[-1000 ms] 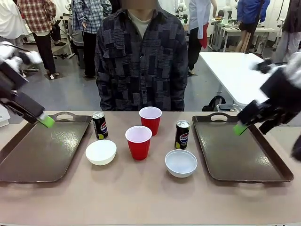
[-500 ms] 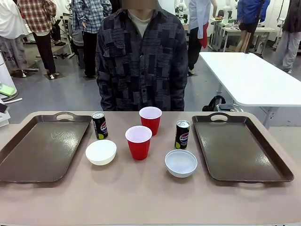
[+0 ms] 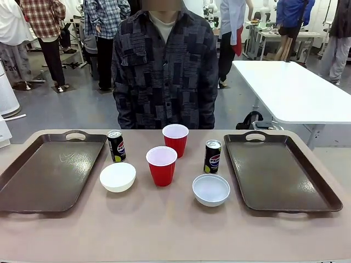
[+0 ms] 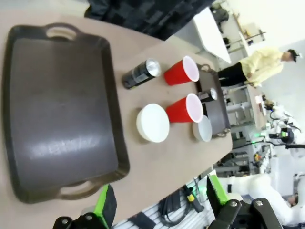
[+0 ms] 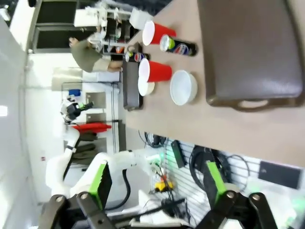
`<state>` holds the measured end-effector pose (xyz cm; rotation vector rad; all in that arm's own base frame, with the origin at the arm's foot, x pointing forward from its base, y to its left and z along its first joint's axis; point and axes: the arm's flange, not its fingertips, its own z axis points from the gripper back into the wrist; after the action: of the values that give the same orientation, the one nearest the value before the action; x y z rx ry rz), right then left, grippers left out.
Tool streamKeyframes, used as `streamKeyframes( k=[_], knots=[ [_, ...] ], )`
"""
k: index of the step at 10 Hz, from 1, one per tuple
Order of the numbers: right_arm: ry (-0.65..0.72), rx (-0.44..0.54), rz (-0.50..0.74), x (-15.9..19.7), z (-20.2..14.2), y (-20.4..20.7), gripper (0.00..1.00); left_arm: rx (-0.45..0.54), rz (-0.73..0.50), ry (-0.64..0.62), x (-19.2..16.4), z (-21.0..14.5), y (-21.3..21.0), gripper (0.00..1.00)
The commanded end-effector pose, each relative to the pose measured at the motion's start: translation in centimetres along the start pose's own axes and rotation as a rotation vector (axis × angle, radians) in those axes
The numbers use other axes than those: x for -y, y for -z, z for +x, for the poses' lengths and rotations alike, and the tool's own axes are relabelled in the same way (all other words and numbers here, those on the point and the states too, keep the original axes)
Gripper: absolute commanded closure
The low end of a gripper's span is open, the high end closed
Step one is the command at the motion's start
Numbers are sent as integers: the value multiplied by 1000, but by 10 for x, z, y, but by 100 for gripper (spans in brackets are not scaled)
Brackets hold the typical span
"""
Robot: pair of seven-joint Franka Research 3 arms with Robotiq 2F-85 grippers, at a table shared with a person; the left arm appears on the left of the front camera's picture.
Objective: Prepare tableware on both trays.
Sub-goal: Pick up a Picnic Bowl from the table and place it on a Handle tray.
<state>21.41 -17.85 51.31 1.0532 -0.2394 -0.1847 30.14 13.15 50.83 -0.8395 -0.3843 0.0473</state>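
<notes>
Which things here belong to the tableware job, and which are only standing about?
Job: left tray, right tray, left bowl, right bowl, near cup, far cup, left can, right can.
Not the job: far white table, bystanders behind.

Beige worktop [image 3: 164, 230]; person in dark patchwork shirt [image 3: 164, 71] standing at its far edge; white table [image 3: 290, 90] behind, to the right; dark bag [image 3: 253, 119] beside its leg.

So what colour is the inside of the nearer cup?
The cup is white inside and red outside; the front view shows it best.
</notes>
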Motion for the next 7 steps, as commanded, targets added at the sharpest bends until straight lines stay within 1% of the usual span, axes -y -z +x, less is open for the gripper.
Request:
streamKeyframes(
  k=[1,4,7],
  knots=[
    [32,-56,-19,10,13,-8,0,-13,-9,-12,-17,7,-1,0],
    [73,-76,-25,24,24,-4,0,-52,-6,-37,-32,9,4,0],
    [87,-73,-34,26,26,-1,0,-46,12,-53,-37,5,2,0]
  ],
)
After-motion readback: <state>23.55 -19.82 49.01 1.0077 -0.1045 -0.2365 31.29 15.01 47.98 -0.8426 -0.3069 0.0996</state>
